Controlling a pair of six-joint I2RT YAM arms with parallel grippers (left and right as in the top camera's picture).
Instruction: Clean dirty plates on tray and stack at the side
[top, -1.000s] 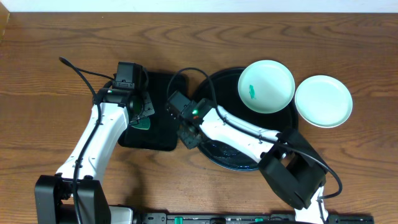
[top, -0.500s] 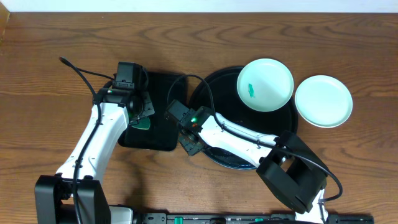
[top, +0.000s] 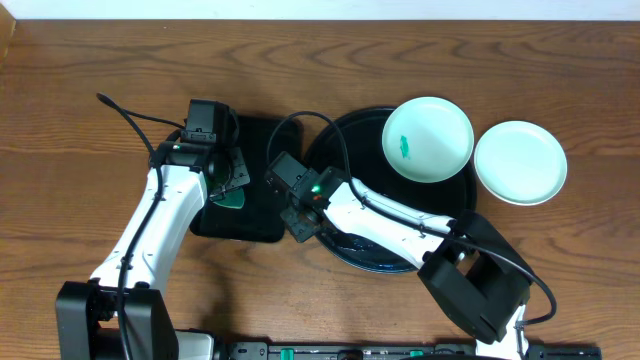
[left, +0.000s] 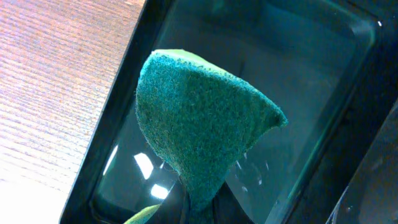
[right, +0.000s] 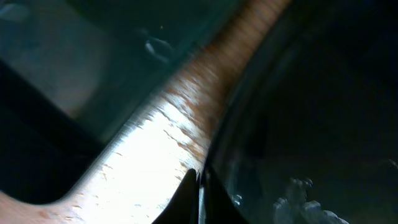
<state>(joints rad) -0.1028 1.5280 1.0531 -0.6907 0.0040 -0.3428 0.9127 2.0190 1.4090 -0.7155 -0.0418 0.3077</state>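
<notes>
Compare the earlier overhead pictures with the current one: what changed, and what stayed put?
The right claw edged slightly nearer the robot at the left rim of the round tray and closed, seemingly pinching it. Unchanged: the left claw holding the sponge over the rectangular tray, the smeared plate on the round tray, the other plate beside it.

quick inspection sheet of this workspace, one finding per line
surface: wooden table, bare wood around the trays
job's things: round black tray carries a smeared mint plate; pale plate on the wood to its right, looks clean
clutter: rectangular black tray; green sponge
grippers: left gripper jaws shut on the sponge over the rectangular tray; right gripper jaws shut at the round tray's left rim
cables: black cable loops beside the left arm; second cable arcs over the tray
surroundings: pale strip beyond the far edge
</notes>
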